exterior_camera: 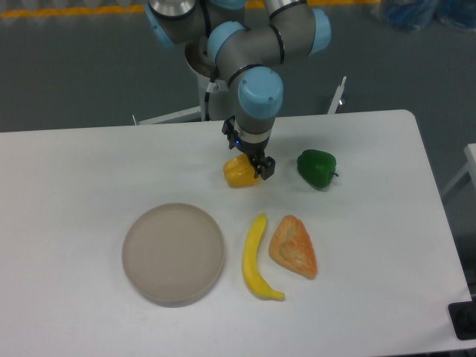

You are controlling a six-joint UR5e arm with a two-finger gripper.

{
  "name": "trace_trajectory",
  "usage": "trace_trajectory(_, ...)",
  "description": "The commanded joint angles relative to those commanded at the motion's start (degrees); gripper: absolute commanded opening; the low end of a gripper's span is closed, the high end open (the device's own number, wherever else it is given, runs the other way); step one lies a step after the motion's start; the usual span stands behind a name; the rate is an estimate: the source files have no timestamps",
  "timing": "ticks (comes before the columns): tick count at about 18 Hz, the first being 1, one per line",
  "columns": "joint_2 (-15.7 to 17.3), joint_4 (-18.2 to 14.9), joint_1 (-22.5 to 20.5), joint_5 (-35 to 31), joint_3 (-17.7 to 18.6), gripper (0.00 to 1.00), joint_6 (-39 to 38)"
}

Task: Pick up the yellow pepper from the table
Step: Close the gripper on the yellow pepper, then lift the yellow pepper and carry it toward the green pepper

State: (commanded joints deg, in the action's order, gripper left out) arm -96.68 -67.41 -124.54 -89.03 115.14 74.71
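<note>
The yellow pepper (238, 174) lies on the white table (89, 171) just behind the middle. My gripper (248, 152) hangs directly over it, pointing down, and covers the pepper's upper right part. Its dark fingers (265, 166) straddle the pepper's top, one at the right edge and one further back. The fingers stand wide open, but I cannot make out whether they touch the pepper. The pepper still rests on the table.
A green pepper (317, 167) sits to the right of the gripper. A yellow banana (256, 257) and an orange wedge-shaped toy (294, 248) lie in front. A round grey plate (173, 253) stands at the front left.
</note>
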Motion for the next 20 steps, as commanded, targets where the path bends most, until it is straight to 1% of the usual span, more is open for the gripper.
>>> trace_trajectory(2,-1.1,1.5,0.1,0.0,0.1,1.0,-0.1)
trace_trajectory(5,-1.4,6.4,0.7,-0.1,1.8,1.0,0.0)
trace_trajectory(6,-1.5,6.5,0.7,-0.1,1.8,0.96,0.0)
trace_trajectory(8,-1.5,6.6,0.7,-0.1,1.8,0.67,0.0)
trace_trajectory(10,-1.5,6.6,0.7,-0.2,1.5,0.49,0.0)
trace_trajectory(11,-1.5,6.5,0.5,-0.3,1.1,0.34,0.0)
trace_trajectory(13,-1.4,6.2,0.2,-0.5,0.0,0.16,0.4)
trace_trajectory(14,-1.4,6.2,0.0,-0.6,-0.8,0.12,0.4)
trace_trajectory(15,-1.5,5.7,-0.1,-0.9,-2.2,0.1,0.1)
trace_trajectory(20,-1.5,5.5,-3.0,-0.9,-7.8,0.1,0.6)
